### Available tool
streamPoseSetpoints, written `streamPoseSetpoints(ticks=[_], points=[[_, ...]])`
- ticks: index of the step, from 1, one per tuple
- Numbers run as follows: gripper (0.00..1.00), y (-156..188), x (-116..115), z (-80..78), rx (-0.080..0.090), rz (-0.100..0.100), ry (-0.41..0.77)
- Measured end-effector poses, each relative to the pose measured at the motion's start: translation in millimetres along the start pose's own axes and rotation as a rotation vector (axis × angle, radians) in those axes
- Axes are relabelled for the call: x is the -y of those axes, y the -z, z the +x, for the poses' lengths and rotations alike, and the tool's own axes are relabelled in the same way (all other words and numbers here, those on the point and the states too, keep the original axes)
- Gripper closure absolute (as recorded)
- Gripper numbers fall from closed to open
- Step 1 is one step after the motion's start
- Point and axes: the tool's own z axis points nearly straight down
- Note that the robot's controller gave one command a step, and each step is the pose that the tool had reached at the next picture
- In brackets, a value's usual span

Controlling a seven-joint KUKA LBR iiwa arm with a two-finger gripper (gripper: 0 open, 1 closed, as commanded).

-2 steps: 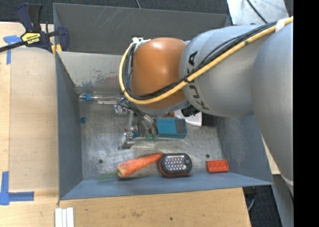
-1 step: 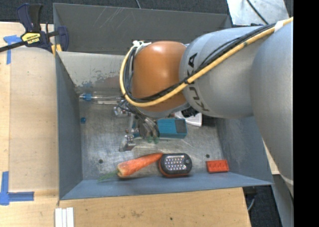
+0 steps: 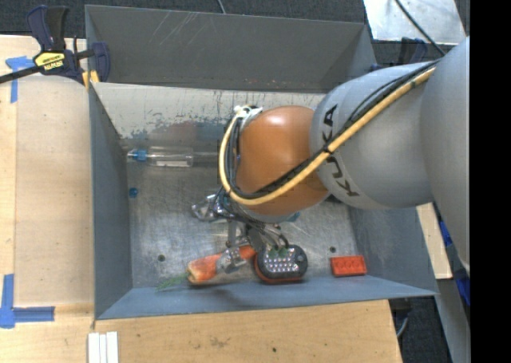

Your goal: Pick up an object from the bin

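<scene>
My gripper [image 3: 242,240] reaches down under the arm's orange dome, near the bin's front wall. Its lower end is right at an orange carrot-shaped toy [image 3: 204,269] with a green leafy end, which lies along the front wall. Just right of the gripper lies a black, rounded gadget [image 3: 280,265] with a red edge and a grid of small keys. A crumpled silvery-blue thing [image 3: 207,209] lies to the gripper's left, partly hidden by the dome. Whether anything sits in the gripper is hidden.
A red rectangular block [image 3: 348,266] lies at the front right. A clear plastic tube with a blue cap [image 3: 164,158] rests against the back wall on the left, with a small blue bit [image 3: 133,191] below it. The arm covers the bin's right half.
</scene>
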Motion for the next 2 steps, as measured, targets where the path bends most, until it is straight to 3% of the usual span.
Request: streamPoseSetpoints(ticks=[1,2], points=[[0.00,8,0,5.1,0.000,0.000,0.061],[0.00,-48,0,-8.1,0.004,0.000,0.090]])
